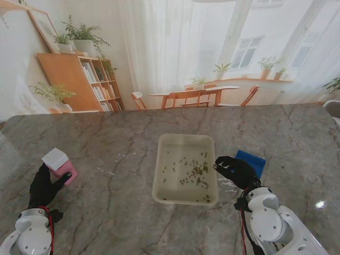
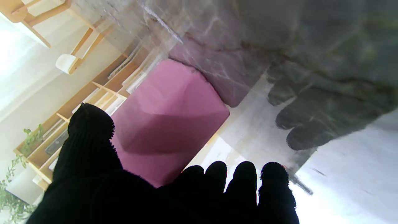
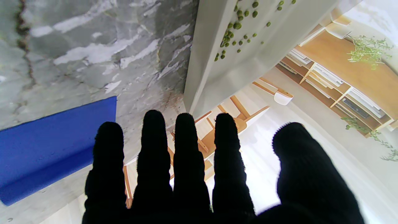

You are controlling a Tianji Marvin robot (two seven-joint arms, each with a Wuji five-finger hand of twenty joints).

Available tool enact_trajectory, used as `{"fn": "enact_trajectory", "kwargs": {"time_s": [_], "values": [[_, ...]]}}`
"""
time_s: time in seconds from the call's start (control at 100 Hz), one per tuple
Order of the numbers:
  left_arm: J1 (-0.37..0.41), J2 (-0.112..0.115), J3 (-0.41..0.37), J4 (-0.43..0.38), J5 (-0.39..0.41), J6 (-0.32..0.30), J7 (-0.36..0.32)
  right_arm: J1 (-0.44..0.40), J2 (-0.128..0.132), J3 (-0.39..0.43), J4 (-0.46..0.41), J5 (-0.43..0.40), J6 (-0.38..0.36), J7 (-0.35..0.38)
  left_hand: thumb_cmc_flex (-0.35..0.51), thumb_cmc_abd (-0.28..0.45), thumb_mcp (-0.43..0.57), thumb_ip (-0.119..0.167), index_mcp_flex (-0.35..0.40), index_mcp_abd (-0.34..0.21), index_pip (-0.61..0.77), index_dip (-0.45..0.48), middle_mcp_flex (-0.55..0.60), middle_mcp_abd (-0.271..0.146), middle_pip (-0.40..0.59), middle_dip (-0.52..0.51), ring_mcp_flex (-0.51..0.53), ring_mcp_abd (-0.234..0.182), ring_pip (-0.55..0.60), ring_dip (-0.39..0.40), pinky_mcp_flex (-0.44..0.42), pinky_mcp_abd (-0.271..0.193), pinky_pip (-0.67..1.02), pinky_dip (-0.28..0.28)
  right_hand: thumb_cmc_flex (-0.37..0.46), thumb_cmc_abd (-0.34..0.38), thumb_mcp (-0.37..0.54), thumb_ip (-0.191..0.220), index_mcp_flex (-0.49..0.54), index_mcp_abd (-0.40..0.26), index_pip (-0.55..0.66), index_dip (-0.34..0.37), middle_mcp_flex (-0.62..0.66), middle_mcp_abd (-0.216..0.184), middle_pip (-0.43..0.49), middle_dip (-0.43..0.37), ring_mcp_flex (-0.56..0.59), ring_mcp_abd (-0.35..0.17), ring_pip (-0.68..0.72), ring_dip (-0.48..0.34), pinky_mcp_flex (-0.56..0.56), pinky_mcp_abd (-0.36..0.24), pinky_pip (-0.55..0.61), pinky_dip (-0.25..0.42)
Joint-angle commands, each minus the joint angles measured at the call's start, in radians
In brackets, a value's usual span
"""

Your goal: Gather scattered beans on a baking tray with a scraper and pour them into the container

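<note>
Nothing done yet: beans (image 1: 192, 171) still scattered in the baking tray (image 1: 161, 187), blue scraper (image 1: 251, 161) untouched, both hands' fingers apart and empty.

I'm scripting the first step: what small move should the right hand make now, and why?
Probably shift the right hand right and down onto the blue scraper. The hand is open, holding nothing, between tray and scraper, and the beans lie scattered.
</note>
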Motion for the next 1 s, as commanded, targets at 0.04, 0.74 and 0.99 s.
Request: {"fn": "enact_trajectory", "kwargs": {"time_s": [0.04,0.74,0.99], "values": [[-0.029,0.001,0.015,0.020,0.014,0.003,-0.004,0.001,0.003,-0.006,0.002,-0.003,0.001,0.020,-0.031,-0.038,-0.006,0.013,-0.014,0.036,-0.008,0.010,-0.018,-0.037,-0.003,0.005,-0.024,-0.030,0.001,-0.006,0.002,-0.025,0.011,0.000,0.014,0.027,-0.023,0.021,0.021,-0.005,-0.001,0.012,0.017,-0.003,0.013,0.004,0.004,-0.012,-0.001,0.000,-0.002,0.008,0.029,0.002],[-0.024,-0.033,0.007,0.009,-0.120,0.049,0.037,0.013,0.009,-0.024,0.006,-0.012,-0.010,0.044,0.057,-0.127,0.001,0.024,-0.024,-0.104,-0.040,-0.047,-0.017,-0.070,-0.001,0.017,0.000,-0.038,0.012,0.008,0.004,-0.020,0.073,0.007,0.016,0.026,-0.025,0.021,0.039,-0.011,0.010,0.017,0.032,-0.005,0.020,0.008,0.015,-0.014,0.005,0.000,0.004,0.009,0.036,-0.002],[-0.052,-0.034,0.009,0.023,-0.182,0.044,-0.009,0.011,0.009,-0.023,0.004,-0.015,-0.009,0.043,0.132,-0.195,0.004,0.032,-0.033,-0.252,0.032,0.127,0.058,-0.093,0.013,0.024,0.057,-0.051,0.022,0.016,0.031,-0.024,0.109,0.006,0.018,0.027,-0.025,0.021,0.045,-0.011,0.014,0.018,0.035,-0.004,0.021,0.008,0.017,-0.014,0.007,0.000,0.006,0.009,0.037,-0.003]]}}
